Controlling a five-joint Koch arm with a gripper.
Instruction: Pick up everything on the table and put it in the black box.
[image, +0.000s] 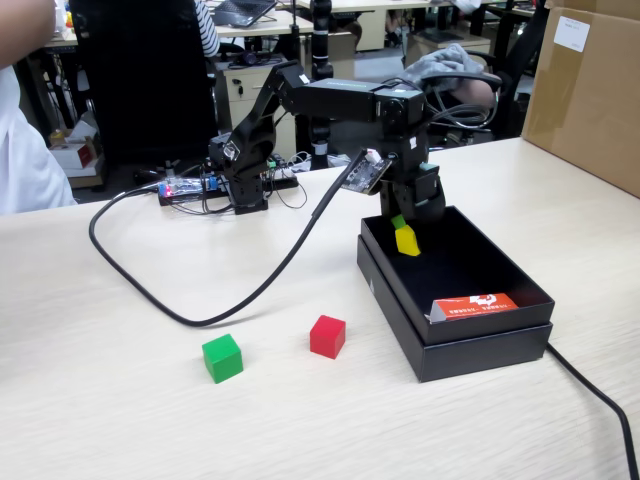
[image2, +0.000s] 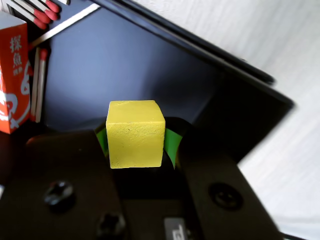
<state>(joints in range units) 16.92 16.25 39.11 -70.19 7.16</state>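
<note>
We see the tool (image: 405, 232) closed on the yellow cube (image: 407, 241), its green-lined fingers (image2: 172, 145) pressed against the cube's two sides in the wrist view (image2: 135, 134). It hangs over the far end of the black box (image: 392, 290), the cube clear of the box floor. Below and beyond the tool, at the box's near end, lies a red-and-white packet (image: 474, 306), with red-tipped matches (image2: 40, 12) beside it. On the counter (image: 120, 420), left of the tool in the fixed view, outside the box, sit the red cube (image: 327, 336) and, farther left, the green cube (image: 222, 357).
</note>
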